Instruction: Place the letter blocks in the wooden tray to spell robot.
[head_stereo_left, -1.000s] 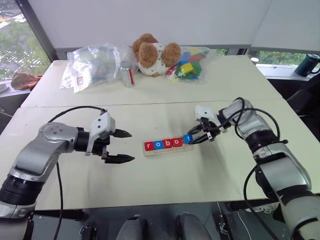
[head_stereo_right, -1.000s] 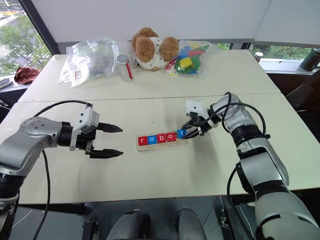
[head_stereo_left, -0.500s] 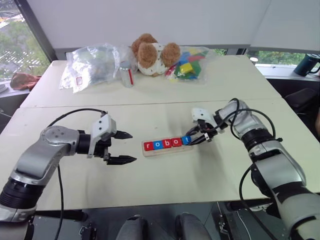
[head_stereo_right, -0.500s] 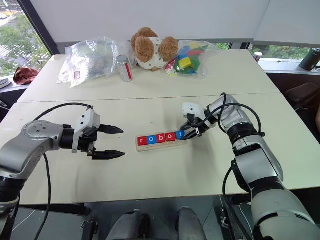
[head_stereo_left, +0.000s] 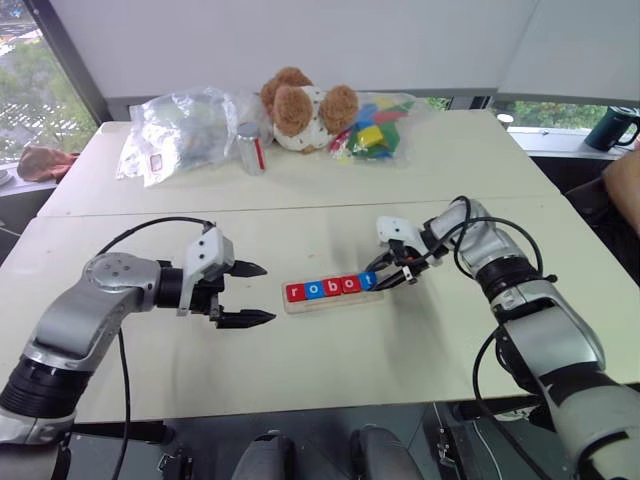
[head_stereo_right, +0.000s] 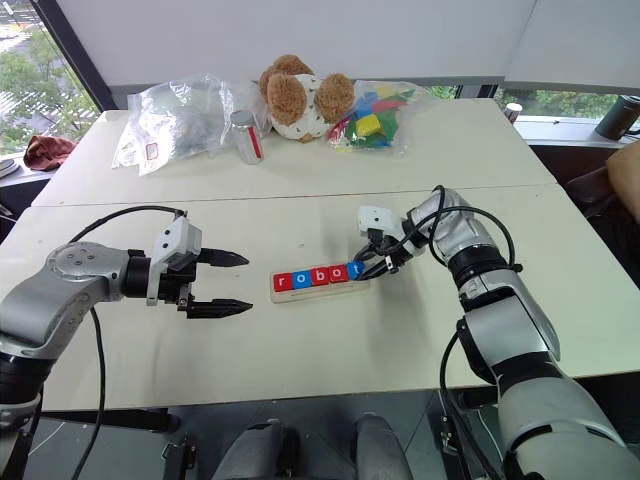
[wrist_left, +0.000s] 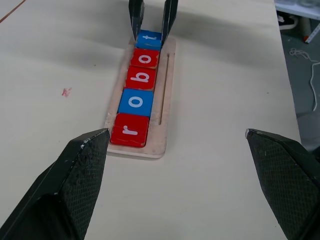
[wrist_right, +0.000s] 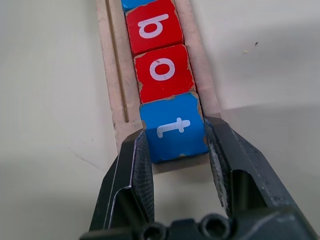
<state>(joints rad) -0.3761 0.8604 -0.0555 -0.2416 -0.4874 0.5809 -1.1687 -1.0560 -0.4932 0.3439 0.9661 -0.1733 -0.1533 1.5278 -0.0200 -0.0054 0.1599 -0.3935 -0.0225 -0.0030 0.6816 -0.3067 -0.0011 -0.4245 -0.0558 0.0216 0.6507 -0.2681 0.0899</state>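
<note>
The wooden tray (head_stereo_left: 332, 304) lies mid-table with the letter blocks in a row: red r (head_stereo_left: 296, 292), blue o (head_stereo_left: 313, 290), red b (head_stereo_left: 331, 288), red o (head_stereo_left: 349, 285), blue t (head_stereo_left: 369, 282). My right gripper (head_stereo_left: 378, 281) is shut on the blue t (wrist_right: 172, 127) at the tray's right end, one finger on each side of it. The t touches the red o (wrist_right: 162, 70) beside it. My left gripper (head_stereo_left: 266, 293) hangs open a short way left of the tray, holding nothing. The left wrist view looks along the whole row (wrist_left: 140, 82).
At the table's back stand a teddy bear (head_stereo_left: 303, 107), a clear bag of coloured toy blocks (head_stereo_left: 375, 130), a crumpled plastic bag (head_stereo_left: 180, 130) and a can (head_stereo_left: 251, 148). A seam crosses the table behind the tray. A dark mug (head_stereo_left: 610, 128) sits far right.
The blue t in my right gripper has sunk a little into line with the row. My left arm has stayed where it was.
</note>
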